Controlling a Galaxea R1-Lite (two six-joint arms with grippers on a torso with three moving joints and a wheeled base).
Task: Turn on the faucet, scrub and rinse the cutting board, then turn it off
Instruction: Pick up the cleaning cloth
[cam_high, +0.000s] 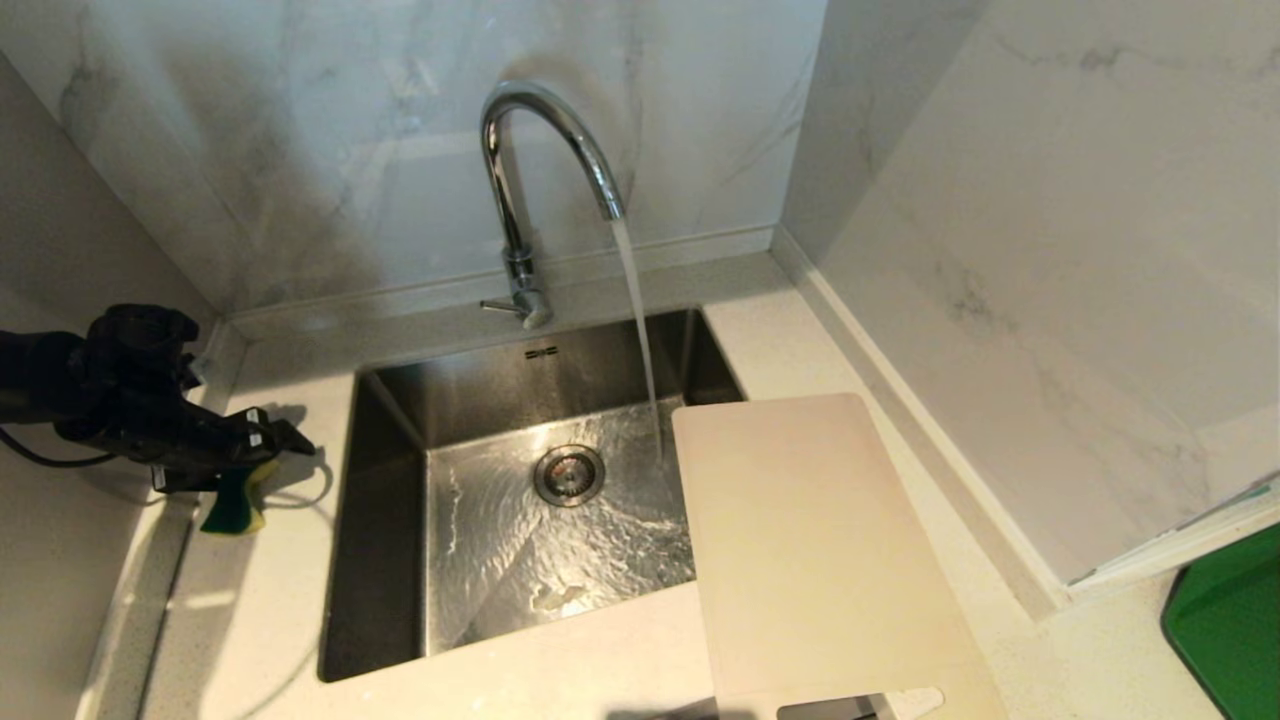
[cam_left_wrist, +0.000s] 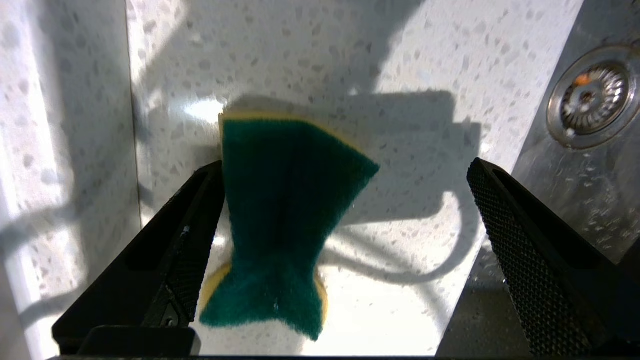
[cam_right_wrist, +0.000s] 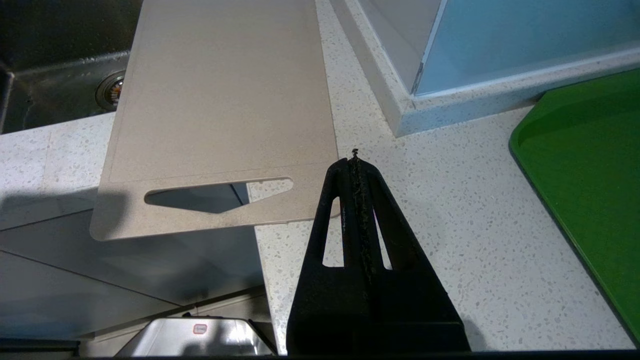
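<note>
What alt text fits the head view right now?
Water runs from the faucet into the steel sink. The cutting board lies on the counter, overhanging the sink's right edge. At left, the open left gripper hovers over a green-and-yellow sponge.

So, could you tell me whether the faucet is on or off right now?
On: a stream of water runs from the faucet spout into the sink, rippling around the drain.

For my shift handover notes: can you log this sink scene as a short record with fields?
faucet: running, water falling into the sink
cutting board: on the counter at the sink's right, one edge over the basin, dry side untouched
sponge: green and yellow, on the counter left of the sink
left end effector: open, around the sponge, not yet closed
right end effector: shut, empty, near the board's handle end
green tray: far right
</note>
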